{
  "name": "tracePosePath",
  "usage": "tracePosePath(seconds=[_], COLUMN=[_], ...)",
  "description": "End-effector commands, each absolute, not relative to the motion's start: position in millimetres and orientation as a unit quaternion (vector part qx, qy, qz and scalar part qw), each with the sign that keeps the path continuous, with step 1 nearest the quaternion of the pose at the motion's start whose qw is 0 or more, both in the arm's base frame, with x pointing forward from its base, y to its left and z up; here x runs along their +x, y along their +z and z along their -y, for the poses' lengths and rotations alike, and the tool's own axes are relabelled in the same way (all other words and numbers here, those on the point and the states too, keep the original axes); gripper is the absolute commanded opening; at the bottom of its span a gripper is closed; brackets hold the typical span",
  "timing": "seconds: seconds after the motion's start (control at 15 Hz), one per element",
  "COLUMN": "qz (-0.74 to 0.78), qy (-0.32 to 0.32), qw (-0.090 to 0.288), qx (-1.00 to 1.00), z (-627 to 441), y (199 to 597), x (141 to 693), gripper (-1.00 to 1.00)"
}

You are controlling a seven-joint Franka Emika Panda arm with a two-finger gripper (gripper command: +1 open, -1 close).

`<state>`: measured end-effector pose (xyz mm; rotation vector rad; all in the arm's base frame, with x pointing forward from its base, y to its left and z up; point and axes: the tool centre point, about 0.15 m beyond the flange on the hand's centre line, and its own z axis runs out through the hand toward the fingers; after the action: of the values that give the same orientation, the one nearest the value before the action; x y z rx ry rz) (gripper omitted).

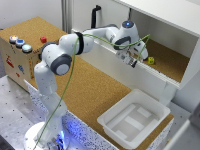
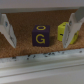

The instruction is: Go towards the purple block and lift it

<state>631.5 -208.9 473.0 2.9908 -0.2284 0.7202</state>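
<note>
Jaws stand released, spread wide with 1 finger on each side of the purple block and clear of it. Gripper hangs inside the white shelf compartment, above its cork floor. Purple block rests on that cork, a yellow letter "G" on its facing side. Yellow block sits just beside it, close to 1 finger. White tray lies on the table, well apart.

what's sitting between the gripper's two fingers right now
In the wrist view, the purple block sits on the cork floor between the open gripper's fingers, apart from both. The yellow block lies beside it, partly behind one finger.
</note>
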Motion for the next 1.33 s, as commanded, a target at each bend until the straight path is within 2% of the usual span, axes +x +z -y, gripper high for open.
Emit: tracePosePath(seconds=[0.0,0.2,0.27,0.47,0.93,1.27], qz=[0.053,0.048,0.050,0.050,0.057,0.033], qy=[0.219,0.223,0.228,0.238,0.236,0.270], qw=[-0.002,0.002,0.004,0.015,0.011,0.010], qx=[0.974,0.974,0.972,0.970,0.970,0.962], z=[208,199,200,199,210,196], y=[464,464,464,463,455,489], x=[685,691,690,689,680,631], gripper=[1.00,1.00,-1.00,-1.00,-1.00,-1.00])
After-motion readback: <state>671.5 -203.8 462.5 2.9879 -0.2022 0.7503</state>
